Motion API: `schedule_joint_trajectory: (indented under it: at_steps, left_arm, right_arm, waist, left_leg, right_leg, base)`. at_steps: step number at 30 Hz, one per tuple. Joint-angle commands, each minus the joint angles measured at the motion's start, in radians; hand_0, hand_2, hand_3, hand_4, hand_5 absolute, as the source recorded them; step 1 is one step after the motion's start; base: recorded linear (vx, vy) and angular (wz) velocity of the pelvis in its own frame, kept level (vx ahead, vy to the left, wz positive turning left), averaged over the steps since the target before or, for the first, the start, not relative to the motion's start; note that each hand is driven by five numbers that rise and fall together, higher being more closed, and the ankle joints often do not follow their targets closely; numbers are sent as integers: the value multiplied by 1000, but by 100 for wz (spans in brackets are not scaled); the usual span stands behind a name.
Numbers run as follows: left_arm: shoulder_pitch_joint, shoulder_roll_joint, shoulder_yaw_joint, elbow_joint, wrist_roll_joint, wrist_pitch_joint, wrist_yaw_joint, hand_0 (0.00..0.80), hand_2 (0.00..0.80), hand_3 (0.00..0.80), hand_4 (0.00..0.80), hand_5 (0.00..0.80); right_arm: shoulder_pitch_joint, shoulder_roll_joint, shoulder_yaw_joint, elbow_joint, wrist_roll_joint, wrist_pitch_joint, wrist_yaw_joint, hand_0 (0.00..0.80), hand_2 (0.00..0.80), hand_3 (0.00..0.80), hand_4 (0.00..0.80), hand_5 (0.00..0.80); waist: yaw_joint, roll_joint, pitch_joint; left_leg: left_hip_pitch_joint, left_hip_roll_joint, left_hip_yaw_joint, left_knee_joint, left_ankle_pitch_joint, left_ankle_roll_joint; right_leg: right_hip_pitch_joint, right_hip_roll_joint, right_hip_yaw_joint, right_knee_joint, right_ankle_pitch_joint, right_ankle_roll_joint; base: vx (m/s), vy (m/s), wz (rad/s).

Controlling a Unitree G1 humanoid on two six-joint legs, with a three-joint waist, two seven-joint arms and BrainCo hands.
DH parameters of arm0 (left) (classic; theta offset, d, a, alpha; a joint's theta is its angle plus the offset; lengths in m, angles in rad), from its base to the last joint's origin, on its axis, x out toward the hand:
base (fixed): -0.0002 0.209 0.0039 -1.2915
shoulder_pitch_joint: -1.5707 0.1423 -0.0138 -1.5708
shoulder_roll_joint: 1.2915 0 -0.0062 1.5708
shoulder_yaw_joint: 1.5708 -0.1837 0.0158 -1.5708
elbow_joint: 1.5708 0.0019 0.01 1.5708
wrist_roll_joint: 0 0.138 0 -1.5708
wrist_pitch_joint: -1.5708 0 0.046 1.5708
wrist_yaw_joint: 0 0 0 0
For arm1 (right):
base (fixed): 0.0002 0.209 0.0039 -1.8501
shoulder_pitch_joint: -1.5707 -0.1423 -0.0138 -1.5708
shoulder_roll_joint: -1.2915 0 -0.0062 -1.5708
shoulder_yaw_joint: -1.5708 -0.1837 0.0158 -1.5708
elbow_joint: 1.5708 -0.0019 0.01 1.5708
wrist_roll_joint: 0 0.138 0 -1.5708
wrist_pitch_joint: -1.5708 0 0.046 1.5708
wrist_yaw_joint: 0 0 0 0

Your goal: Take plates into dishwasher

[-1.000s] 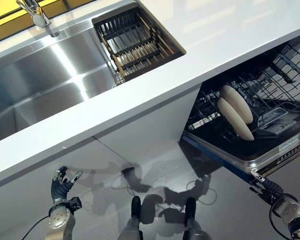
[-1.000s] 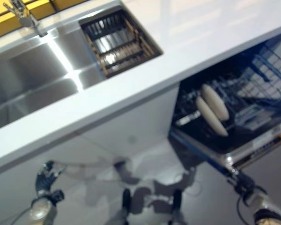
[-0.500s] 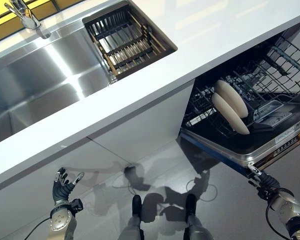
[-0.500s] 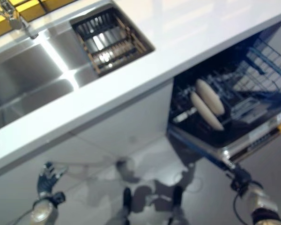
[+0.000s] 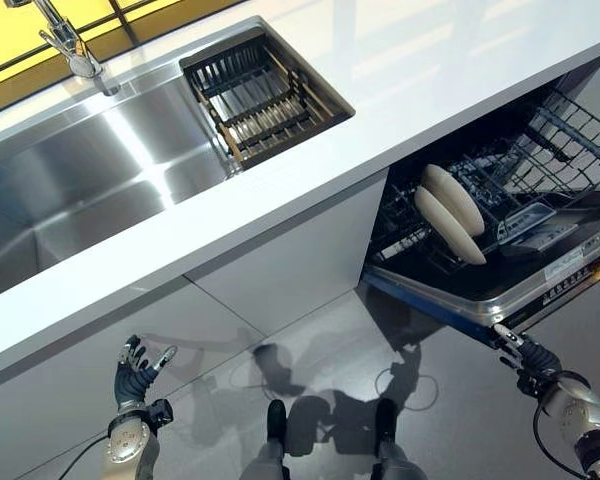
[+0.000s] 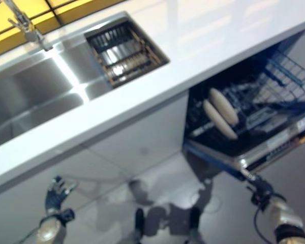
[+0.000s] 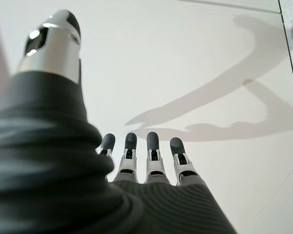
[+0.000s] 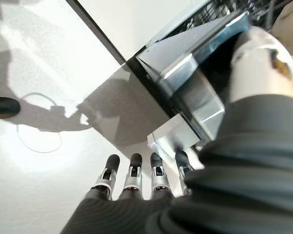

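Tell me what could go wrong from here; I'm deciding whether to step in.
The right hand sits open just under the corner of the lowered dishwasher door, so lifting it could knock the door. The two plates stand on edge in the rack; a jolt might tip them. The left hand hangs open and holds nothing.

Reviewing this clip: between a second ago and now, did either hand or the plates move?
Yes, the right hand moved up slightly and the plates shifted in toward the cabinet. The views shifted slightly, which is camera motion. The two cream plates stay upright in the dark wire dishwasher rack. The left hand remains open and low; the right hand remains open under the lowered dishwasher door.
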Motion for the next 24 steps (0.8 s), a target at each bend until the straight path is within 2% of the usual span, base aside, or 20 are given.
schedule_joint_trajectory:
  at_steps: [1,12,15,20,24]
  left_arm:
    - [3,58,-18,-7,35,-40,-1,0,0,0,0,0]
    - [48,42,-17,-1,59,-19,-19,0,0,0,0,0]
    - [53,38,-20,0,57,-17,-48,0,0,0,0,0]
    - [85,19,-13,-9,-90,21,-178,0,0,0,0,0]
    - [98,11,-13,-14,-100,23,-210,0,0,0,0,0]
  right_arm:
    - [-446,-61,45,-154,34,-270,82,0,0,0,0,0]
    - [-504,-89,70,-120,35,-237,104,0,0,0,0,0]
    - [-513,-92,75,-100,26,-225,113,0,0,0,0,0]
    - [-485,-98,78,-77,-9,-191,129,0,0,0,0,0]
    - [-433,-91,71,-72,-40,-167,145,0,0,0,0,0]
  waist:
    - [86,-88,-168]
    - [117,-114,-237]
    - [123,-118,-250]
    - [133,-126,-274]
    - [136,-133,-286]
  left_leg:
    - [14,-63,-23,3,-37,49]
    - [52,-58,-36,3,-41,44]
    - [59,-56,-39,3,-42,43]
    - [73,-50,-40,3,-42,40]
    - [83,-45,-40,3,-42,39]
  right_leg:
    - [46,-16,-5,37,-68,-3]
    - [109,-13,-26,13,-73,-7]
    - [120,-13,-31,12,-76,-8]
    - [141,-13,-40,9,-79,-9]
    - [155,-13,-47,8,-80,-8]
  base:
    - [46,4,5]
    - [67,8,9]
    - [71,12,15]
    - [61,26,20]
    - [55,18,14]
